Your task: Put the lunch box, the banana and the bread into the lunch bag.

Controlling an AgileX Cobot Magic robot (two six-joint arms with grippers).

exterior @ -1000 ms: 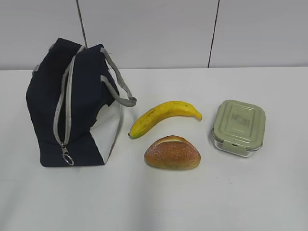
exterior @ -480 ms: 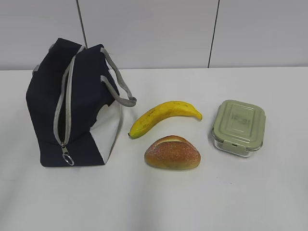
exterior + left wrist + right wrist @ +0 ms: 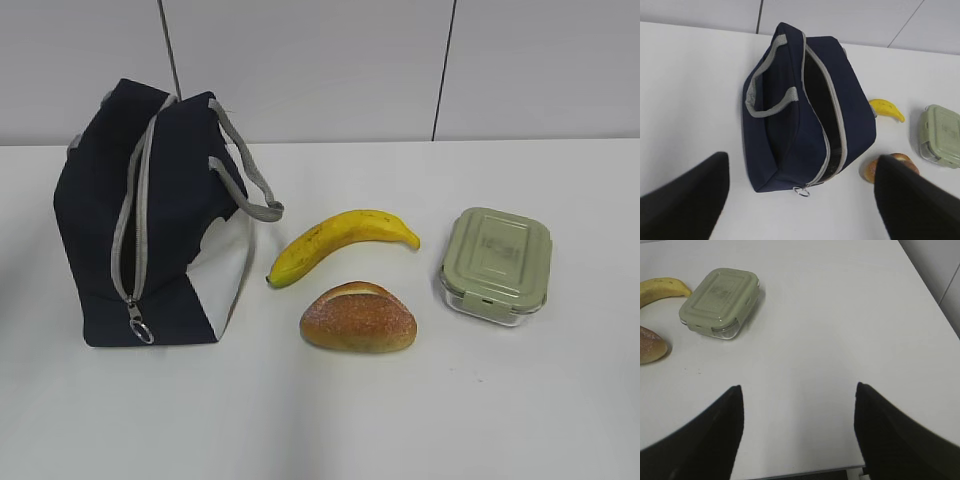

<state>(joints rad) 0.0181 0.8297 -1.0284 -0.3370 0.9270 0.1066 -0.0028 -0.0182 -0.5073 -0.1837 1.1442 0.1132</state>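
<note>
The navy lunch bag (image 3: 165, 225) lies at the table's left, its zipper slit gaping and the ring pull (image 3: 141, 331) at the near end. To its right are the yellow banana (image 3: 340, 240), the brown bread (image 3: 358, 318) in front of it, and the green-lidded lunch box (image 3: 497, 265) farthest right. Neither arm shows in the exterior view. My left gripper (image 3: 802, 156) hovers open, high above the lunch bag (image 3: 785, 130), holding nothing. My right gripper (image 3: 798, 386) stands open over bare table, with the lunch box (image 3: 720, 302) ahead to its left.
A pale panelled wall (image 3: 400, 70) runs behind the table. The table's near edge (image 3: 805, 472) shows just under the right gripper, and its right edge (image 3: 935, 295) is close by. Grey handles (image 3: 767, 102) lie on the bag's side.
</note>
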